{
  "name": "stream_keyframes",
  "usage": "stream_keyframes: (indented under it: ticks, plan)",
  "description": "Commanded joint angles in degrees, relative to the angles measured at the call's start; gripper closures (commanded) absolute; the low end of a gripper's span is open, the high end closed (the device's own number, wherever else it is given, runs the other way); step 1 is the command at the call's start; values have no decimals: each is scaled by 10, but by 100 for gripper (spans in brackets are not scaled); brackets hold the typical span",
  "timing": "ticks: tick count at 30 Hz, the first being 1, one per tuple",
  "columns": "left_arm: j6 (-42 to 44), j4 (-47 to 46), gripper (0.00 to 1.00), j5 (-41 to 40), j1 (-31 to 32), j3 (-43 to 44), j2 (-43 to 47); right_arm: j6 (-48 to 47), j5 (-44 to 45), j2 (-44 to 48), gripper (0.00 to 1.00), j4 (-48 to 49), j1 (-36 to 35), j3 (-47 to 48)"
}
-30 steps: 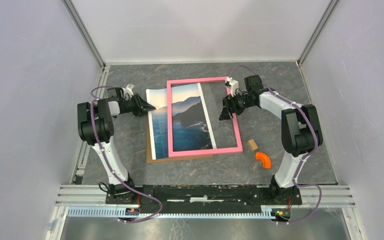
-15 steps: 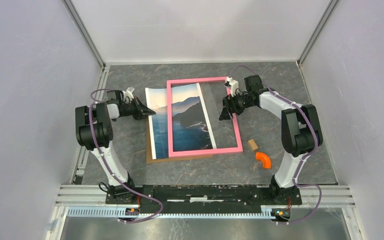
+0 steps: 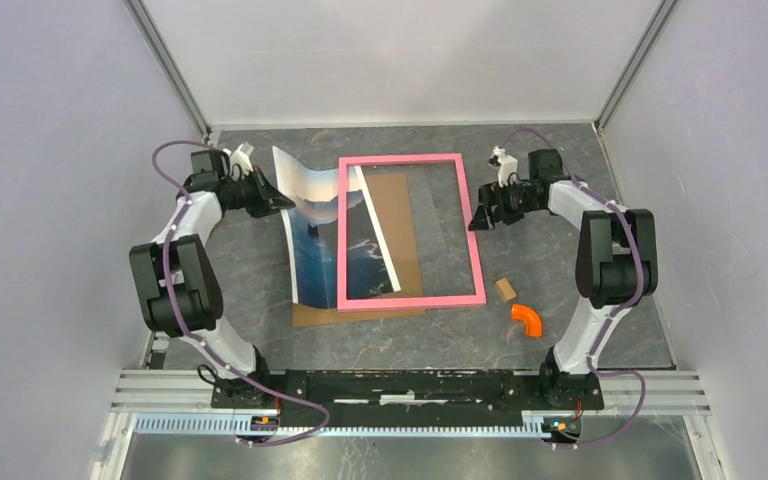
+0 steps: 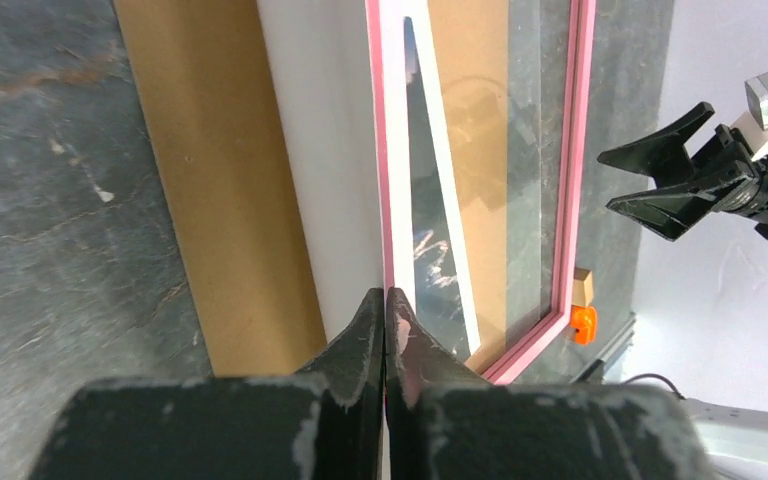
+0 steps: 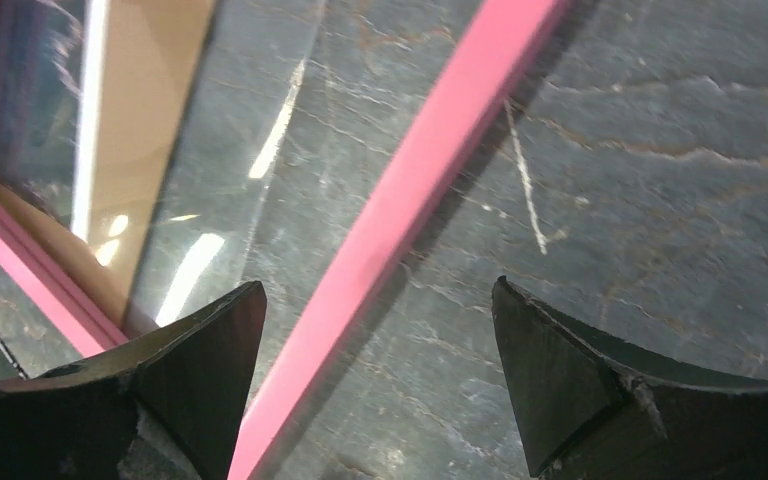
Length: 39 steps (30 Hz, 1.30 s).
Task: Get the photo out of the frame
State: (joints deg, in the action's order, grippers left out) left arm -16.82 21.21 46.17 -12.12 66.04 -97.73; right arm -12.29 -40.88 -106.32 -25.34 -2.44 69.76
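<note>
Left gripper point(image 3: 283, 204): clamped on the left edge of the photo point(image 3: 312, 250), which curls upward, its right part under the pink frame point(image 3: 400, 160). Right gripper point(image 3: 481, 212): jaws spread wide, over the frame's right rim. Brown backing board point(image 3: 360, 313): beneath both. Wooden block point(image 3: 505, 290) and orange elbow piece point(image 3: 527, 319): just right of the frame.

Pink frame point(image 3: 473, 235), blue and white photo point(image 3: 310, 255), grey veined table point(image 3: 260, 325), orange piece point(image 3: 527, 319), tan block point(image 3: 505, 290)

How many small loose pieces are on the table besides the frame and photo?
2. A wooden block sits right of the frame's near right corner; an orange curved piece lies beside it, nearer the arms. Others could hide beneath the photo.
</note>
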Motion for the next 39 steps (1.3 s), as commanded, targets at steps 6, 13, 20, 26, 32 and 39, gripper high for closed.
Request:
stream_keyframes:
  ticks: [6,13,20,26,32,39]
  plan:
    - [78,133,98,-82,-19,122,105,2,11,-70,10,8,-1,19]
    - [83,174,98,-99,-40,223,153,9,3,-101,18,11,-48,31]
    - [80,204,98,-86,-41,292,166,20,-8,-116,21,19,-111,28]
    - [32,201,98,-30,-39,323,164,52,-39,-119,20,36,-158,11]
    - [-30,137,98,38,-30,332,169,82,-80,-113,16,61,-163,-2]
    - [-125,79,98,93,39,328,156,76,-78,-87,12,55,-132,18]
